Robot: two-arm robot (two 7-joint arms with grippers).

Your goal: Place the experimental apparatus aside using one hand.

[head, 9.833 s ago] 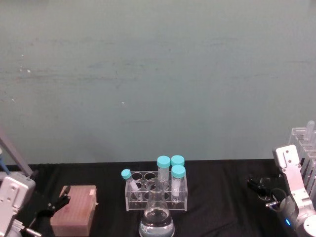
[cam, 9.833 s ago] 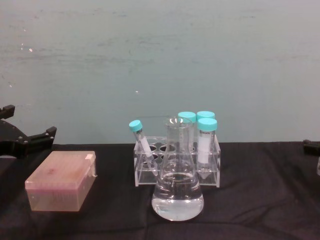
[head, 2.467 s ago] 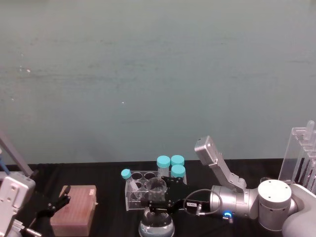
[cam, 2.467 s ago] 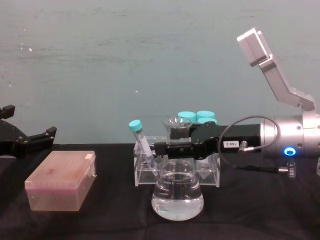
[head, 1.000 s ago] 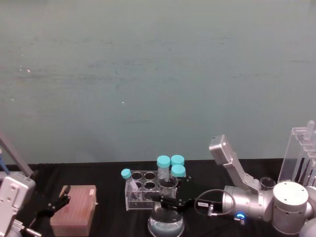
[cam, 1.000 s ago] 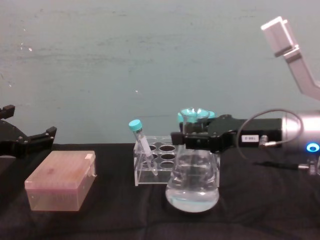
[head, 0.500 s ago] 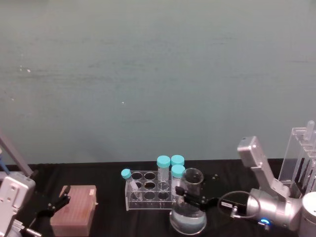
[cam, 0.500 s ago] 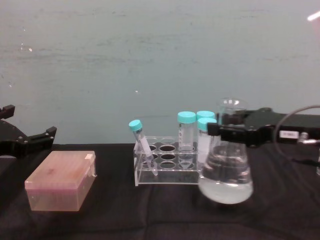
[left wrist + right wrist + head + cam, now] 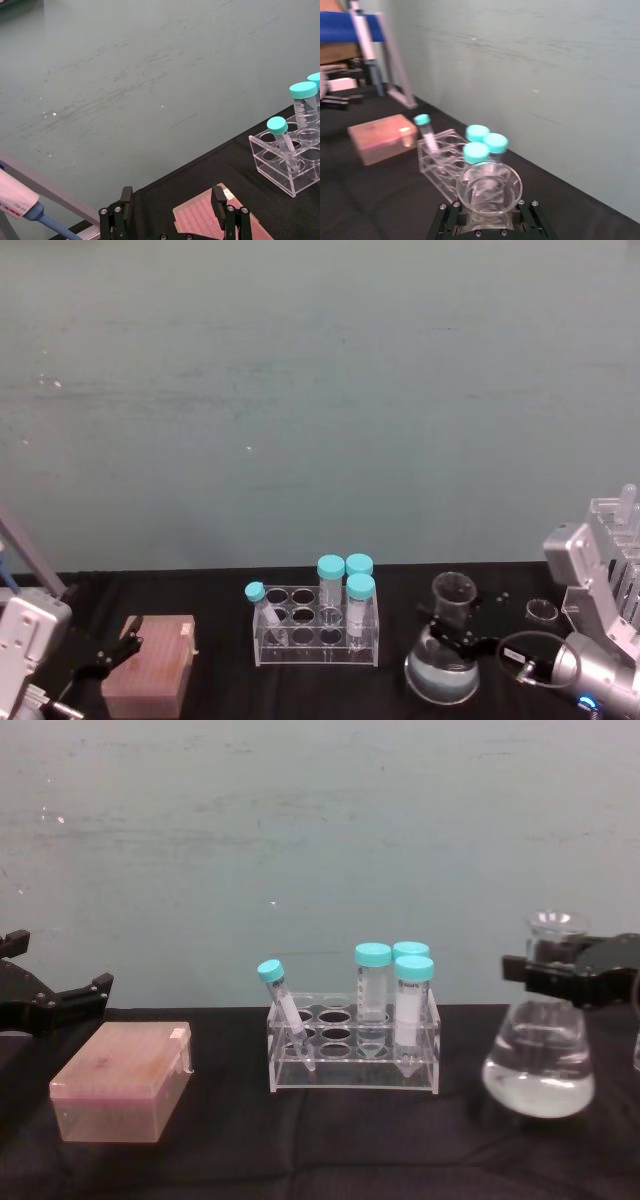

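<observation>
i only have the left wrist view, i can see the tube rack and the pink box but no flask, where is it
Observer: In the chest view the conical flask stands to the right of the tube rack, apart from it.
Operator: is anything holding it
Observer: Yes. The right claw is shut on its neck, just under the rim.
Operator: whats past it on that side
Observer: In the head view a small glass beaker sits farther right, with a tall acrylic stand at the table's right edge.
</observation>
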